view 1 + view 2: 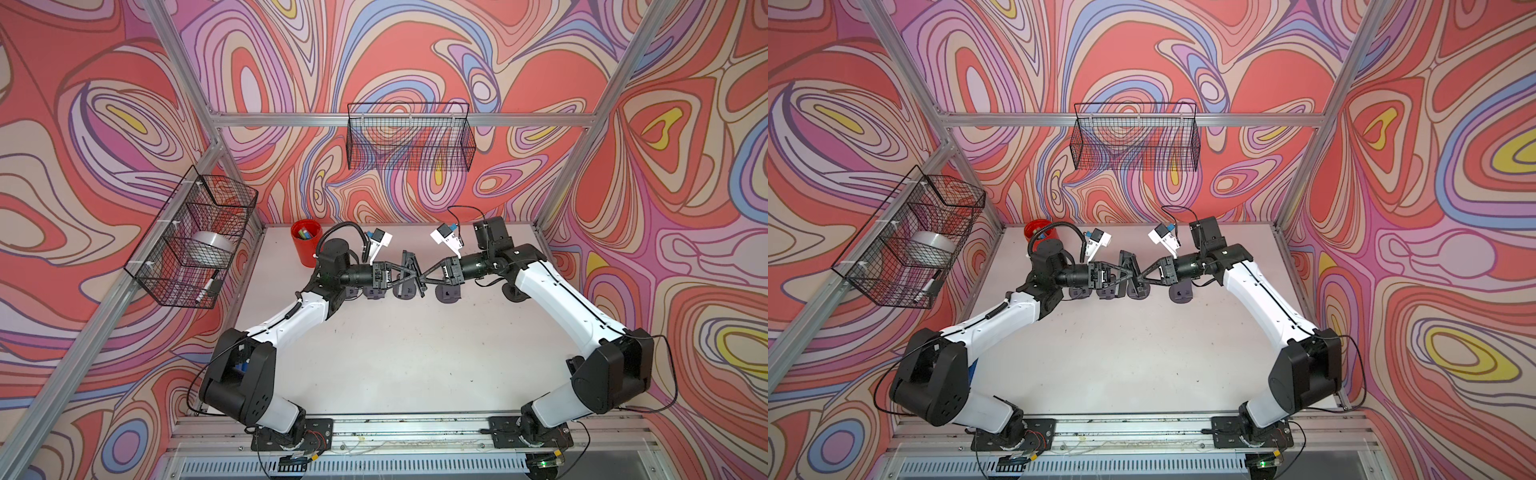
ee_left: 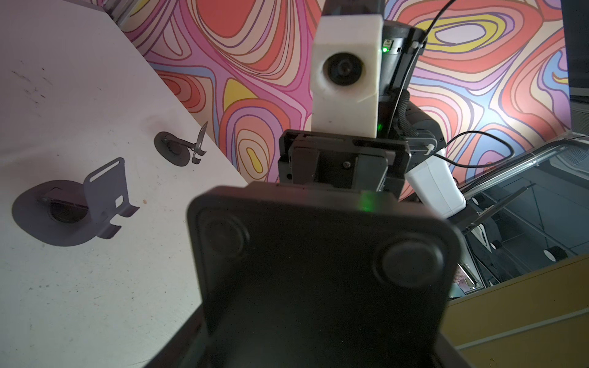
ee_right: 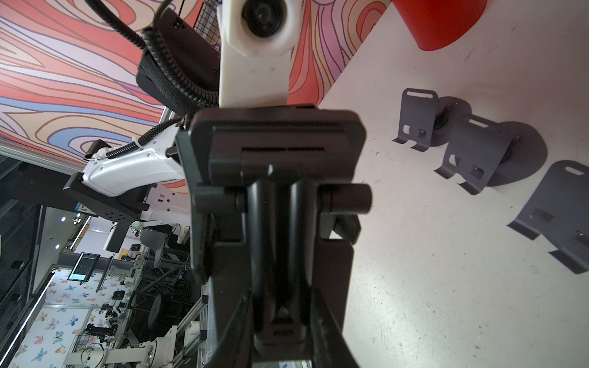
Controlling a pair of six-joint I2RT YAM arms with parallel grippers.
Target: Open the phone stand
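A black folding phone stand [image 1: 409, 266] hangs in the air above the back of the table, held between both grippers in both top views. My left gripper [image 1: 409, 276] is shut on its flat base plate [image 2: 318, 261], whose two round rubber feet fill the left wrist view. My right gripper [image 1: 424, 284] comes from the other side and is shut on the stand's narrow arm [image 3: 277, 242] below the hinge pin [image 3: 347, 199]. The right fingers [image 3: 331, 331] flank that arm. The stand [image 1: 1128, 264] looks partly unfolded, with plate and arm at an angle.
Several grey phone holders [image 1: 446, 295] stand in a row on the table under the grippers [image 1: 403, 291] [image 3: 478, 153] [image 2: 105, 197]. A red cup of pens [image 1: 306, 243] sits at the back left. Wire baskets hang on the left wall [image 1: 195, 237] and the back wall [image 1: 409, 137].
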